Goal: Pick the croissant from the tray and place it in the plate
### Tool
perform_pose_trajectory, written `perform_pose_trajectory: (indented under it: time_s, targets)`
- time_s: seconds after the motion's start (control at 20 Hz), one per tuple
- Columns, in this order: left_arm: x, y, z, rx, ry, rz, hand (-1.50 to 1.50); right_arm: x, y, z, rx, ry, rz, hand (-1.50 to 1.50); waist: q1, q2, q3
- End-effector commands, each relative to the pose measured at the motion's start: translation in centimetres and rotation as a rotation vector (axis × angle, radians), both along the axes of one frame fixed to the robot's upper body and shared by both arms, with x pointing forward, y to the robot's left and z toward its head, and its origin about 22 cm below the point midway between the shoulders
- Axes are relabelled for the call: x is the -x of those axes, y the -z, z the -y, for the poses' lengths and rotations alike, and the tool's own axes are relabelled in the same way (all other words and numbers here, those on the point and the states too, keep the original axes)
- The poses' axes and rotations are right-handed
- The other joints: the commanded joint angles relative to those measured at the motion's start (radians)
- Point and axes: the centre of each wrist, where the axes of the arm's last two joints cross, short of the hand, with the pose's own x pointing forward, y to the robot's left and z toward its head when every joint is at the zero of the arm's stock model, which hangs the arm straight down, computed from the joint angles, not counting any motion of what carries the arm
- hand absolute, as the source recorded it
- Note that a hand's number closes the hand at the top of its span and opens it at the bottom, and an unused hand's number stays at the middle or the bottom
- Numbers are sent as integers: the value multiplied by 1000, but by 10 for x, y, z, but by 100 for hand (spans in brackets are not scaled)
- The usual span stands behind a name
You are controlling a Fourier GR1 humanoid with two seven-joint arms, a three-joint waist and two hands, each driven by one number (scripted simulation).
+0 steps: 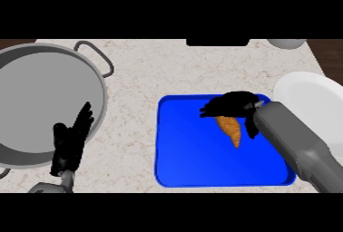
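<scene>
A golden-brown croissant [232, 129] lies in the blue tray [194, 167] toward its upper right part. My right hand [231, 104] is over the croissant's top end with its fingers stretched out to the left, and the thumb [253, 127] is on the croissant's right side. The upper part of the croissant is hidden under the hand. A white plate [311, 97] stands to the right of the tray, partly covered by my right forearm. My left hand [70, 142] rests open at the lower left, fingers pointing up, over the rim of a grey pot.
A large grey pot [40, 90] with a handle [97, 56] fills the left side of the counter. A dark object [218, 42] and a grey round item [288, 43] sit at the far edge. Speckled counter shows between pot and tray.
</scene>
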Motion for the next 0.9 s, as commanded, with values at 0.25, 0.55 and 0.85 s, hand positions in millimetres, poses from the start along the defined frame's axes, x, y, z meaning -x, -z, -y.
perform_pose_trajectory:
  time_s: [0.25, 0.55, 0.85]
  targets:
    - [0, -10, -14, 6, -2, -9, 0, 1, 11, -13, 21, -10, -12, -150, 1, 0, 0]
    - [0, -13, -5, -9, 16, 6, 0, -4, 27, -7, -26, -78, 56, 150, 10, 3, 0]
    - [-8, 1, 11, -7, 10, 6, 0, -16, 6, -3, -101, -75, 157, 150, 3, 2, 0]
